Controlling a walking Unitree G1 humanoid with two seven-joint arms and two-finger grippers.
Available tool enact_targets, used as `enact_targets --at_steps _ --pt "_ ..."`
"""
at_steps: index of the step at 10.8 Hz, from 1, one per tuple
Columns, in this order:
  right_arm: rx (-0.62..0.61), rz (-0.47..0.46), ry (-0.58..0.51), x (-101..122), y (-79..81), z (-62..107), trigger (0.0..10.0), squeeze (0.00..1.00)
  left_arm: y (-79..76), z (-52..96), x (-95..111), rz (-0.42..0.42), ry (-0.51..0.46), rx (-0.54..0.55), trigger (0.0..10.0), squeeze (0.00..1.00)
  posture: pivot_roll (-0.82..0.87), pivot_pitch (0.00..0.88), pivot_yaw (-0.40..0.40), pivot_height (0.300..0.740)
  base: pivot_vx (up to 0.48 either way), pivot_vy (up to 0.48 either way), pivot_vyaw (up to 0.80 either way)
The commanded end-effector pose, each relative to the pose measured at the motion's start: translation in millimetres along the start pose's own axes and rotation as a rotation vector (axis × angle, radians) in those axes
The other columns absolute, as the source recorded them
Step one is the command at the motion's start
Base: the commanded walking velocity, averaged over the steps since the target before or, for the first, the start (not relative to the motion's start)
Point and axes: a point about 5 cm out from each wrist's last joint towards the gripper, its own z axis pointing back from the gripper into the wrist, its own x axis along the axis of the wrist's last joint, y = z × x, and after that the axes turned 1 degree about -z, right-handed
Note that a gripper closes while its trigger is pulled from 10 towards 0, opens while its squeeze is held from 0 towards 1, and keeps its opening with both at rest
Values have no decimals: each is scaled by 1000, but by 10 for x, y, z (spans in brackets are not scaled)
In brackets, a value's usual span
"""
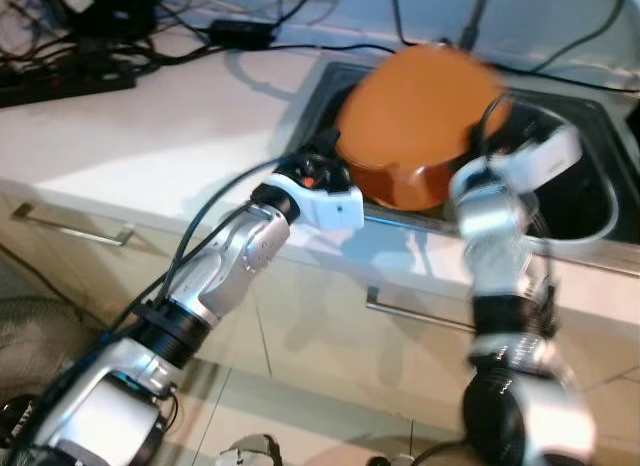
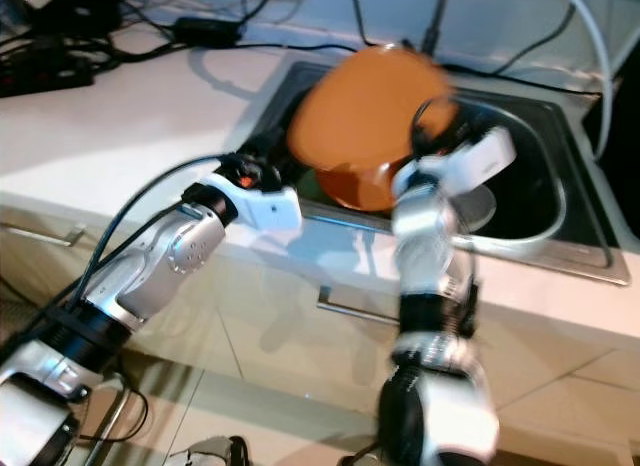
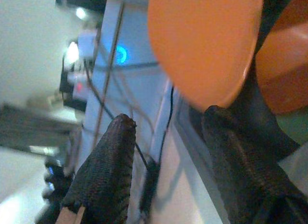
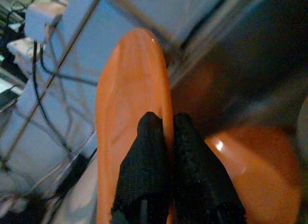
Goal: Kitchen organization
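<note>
A round orange plate hangs tilted and blurred over the steel sink. My right gripper is shut on its rim, reaching in from the sink's front. Under the plate, inside the sink, sits an orange bowl, also seen past the right gripper's fingers as the orange bowl. My left gripper is open at the sink's left front corner, its fingers beside the plate's edge with nothing between them. The plate hides most of the bowl.
The white counter stretches left of the sink. A power strip, a black adapter and tangled cables lie along its back. Below the counter are cabinet fronts with bar handles. A curved hose hangs at the far right.
</note>
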Motion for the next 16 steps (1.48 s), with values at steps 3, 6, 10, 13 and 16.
enact_targets --at_steps 3,6,10,13,16 --pt "41 248 -44 -2 -21 -107 10000 0 65 51 -183 663 181 90 10000 0 101 45 -31 740 0 0 0" --pt "70 379 16 -167 -105 -130 10000 0 -109 154 -106 1314 220 8 10000 0 121 56 -40 740 0 0 0" --pt "65 431 125 -429 -246 -87 10000 0 -179 259 26 1486 249 -53 10000 0 149 77 -46 740 0 0 0" --pt "54 448 199 -600 -331 -22 10000 0 -159 315 178 1501 257 -68 10000 0 174 100 -51 740 0 0 0" --pt "100 466 213 -658 -245 -18 10000 0 -176 362 193 1509 276 -80 10000 0 174 106 -51 740 0 0 0"
